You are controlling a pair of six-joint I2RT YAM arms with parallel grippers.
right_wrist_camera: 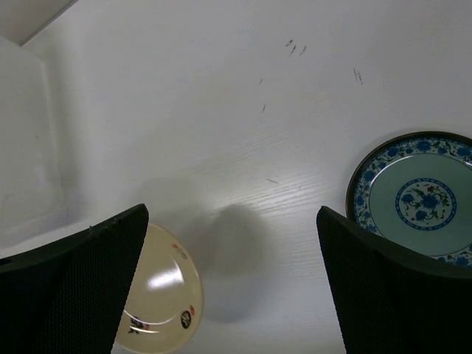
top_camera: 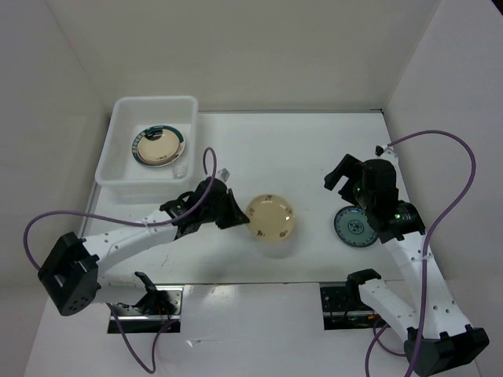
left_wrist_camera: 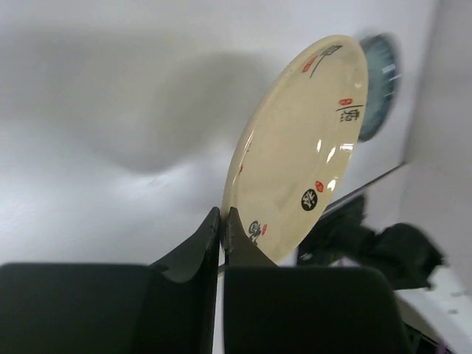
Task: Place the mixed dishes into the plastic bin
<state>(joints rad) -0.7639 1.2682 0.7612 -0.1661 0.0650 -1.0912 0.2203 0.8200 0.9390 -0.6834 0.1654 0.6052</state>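
Bin, far left: plastic bin [top_camera: 155, 100] at the back left of the surface [top_camera: 314, 149], with stacked plates [top_camera: 159, 145] already inside. A cream one lies on a dark-rimmed one. You cannot tell how many sit beneath.

Left tool: your left tool [top_camera: 242, 218] is clenched on the rim of a cream plate [top_camera: 271, 220], its two fingers pinching the edge.

Cream plate: held mid-surface with its shadow under it, which suggests it is lifted clear. It is well apart from the bin, to the right of it.

Teal plate: the small teal patterned plate [top_camera: 355, 229] lies flat on the surface at the right, with nothing touching it.

Right tool: your right tool [right_wrist_camera: 230, 221] is spread wide and grasps nothing. It hangs over the surface with the teal plate just to one side.

Progress: likely past halfway. Some plates are in the bin, one is in your grip and needs to go left and down into the bin, and the teal one is not yet picked up.
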